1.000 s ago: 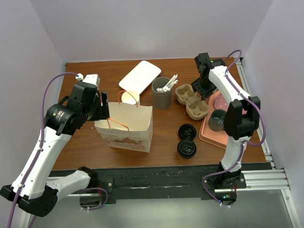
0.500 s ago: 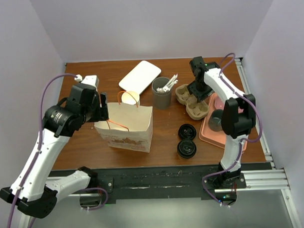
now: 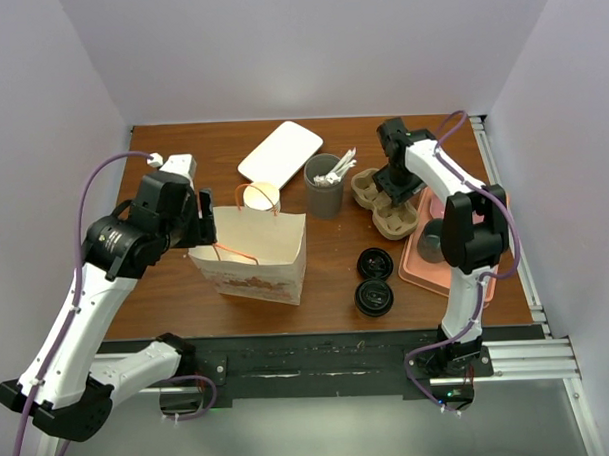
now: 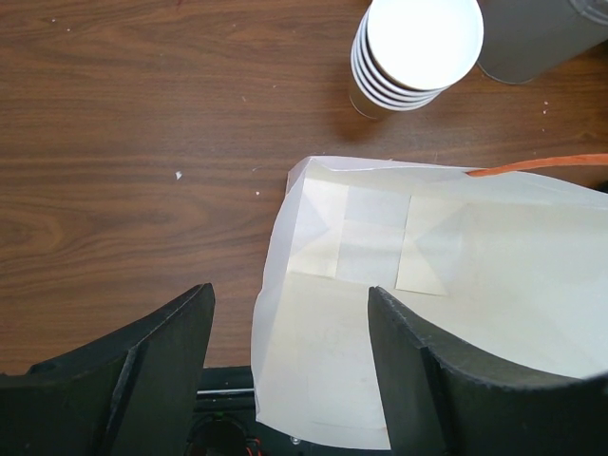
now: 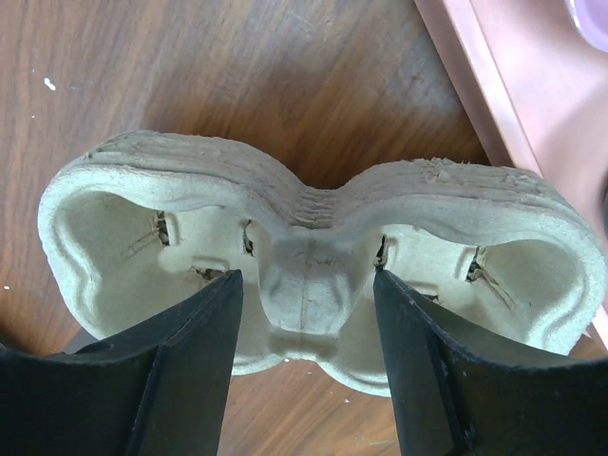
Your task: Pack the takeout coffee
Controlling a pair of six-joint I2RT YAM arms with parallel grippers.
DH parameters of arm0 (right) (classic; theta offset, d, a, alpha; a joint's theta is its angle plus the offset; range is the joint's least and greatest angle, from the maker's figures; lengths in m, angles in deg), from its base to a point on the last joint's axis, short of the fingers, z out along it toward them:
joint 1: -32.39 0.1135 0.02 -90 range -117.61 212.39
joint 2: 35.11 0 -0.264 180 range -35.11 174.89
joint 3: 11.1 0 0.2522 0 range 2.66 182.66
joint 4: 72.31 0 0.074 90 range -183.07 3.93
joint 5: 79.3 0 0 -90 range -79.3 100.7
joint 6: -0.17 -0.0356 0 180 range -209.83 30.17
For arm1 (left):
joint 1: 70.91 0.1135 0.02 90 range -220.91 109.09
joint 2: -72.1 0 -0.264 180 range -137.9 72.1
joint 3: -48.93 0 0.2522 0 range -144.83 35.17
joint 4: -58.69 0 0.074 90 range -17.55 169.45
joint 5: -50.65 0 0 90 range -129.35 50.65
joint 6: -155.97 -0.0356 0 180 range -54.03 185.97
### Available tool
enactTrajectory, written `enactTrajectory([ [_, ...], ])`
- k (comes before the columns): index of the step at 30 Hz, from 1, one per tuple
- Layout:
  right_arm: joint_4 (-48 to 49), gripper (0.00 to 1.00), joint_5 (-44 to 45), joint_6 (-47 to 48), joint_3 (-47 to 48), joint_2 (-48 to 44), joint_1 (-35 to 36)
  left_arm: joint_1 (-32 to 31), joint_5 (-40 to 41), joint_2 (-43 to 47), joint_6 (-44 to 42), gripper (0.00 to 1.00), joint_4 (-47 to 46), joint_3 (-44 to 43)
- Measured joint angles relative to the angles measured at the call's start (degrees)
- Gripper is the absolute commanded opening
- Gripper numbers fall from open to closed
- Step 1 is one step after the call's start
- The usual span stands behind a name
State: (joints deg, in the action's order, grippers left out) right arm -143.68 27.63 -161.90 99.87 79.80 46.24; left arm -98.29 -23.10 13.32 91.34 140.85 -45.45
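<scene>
Coffee point(image 3: 432, 242) sits on tray point(image 3: 424, 270), right of frame; left gripper point(image 4: 290, 318) stands open astride bag point(image 4: 475, 275) rim, we judge to steady it; right gripper point(image 5: 306, 304) open astride carrier point(image 5: 304, 204) middle.

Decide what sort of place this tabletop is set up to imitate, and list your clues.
Probably a mock café takeout counter rather than a real shop: a handled paper bag, stacked lidless paper cups, a pulp cup carrier and black lids.

cream bag point(image 3: 267, 247) with orange handles point(image 3: 247, 252) — wood-grain brown table point(image 3: 166, 285), pink tray point(image 3: 427, 273), black lids point(image 3: 374, 298).
</scene>
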Motion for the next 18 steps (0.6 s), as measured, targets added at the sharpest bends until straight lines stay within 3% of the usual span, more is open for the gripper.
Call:
enactTrajectory([
  [12, 1.0, 0.55, 0.0, -1.0, -1.0, 0.0, 0.3, 0.0, 0.1, 0.2, 0.0, 0.71, -0.1, 1.1],
  [18, 1.0, 0.45, 0.0, -1.4, -1.2, 0.0, 0.4, 0.0, 0.5, 0.2, 0.0, 0.71, -0.1, 1.1],
])
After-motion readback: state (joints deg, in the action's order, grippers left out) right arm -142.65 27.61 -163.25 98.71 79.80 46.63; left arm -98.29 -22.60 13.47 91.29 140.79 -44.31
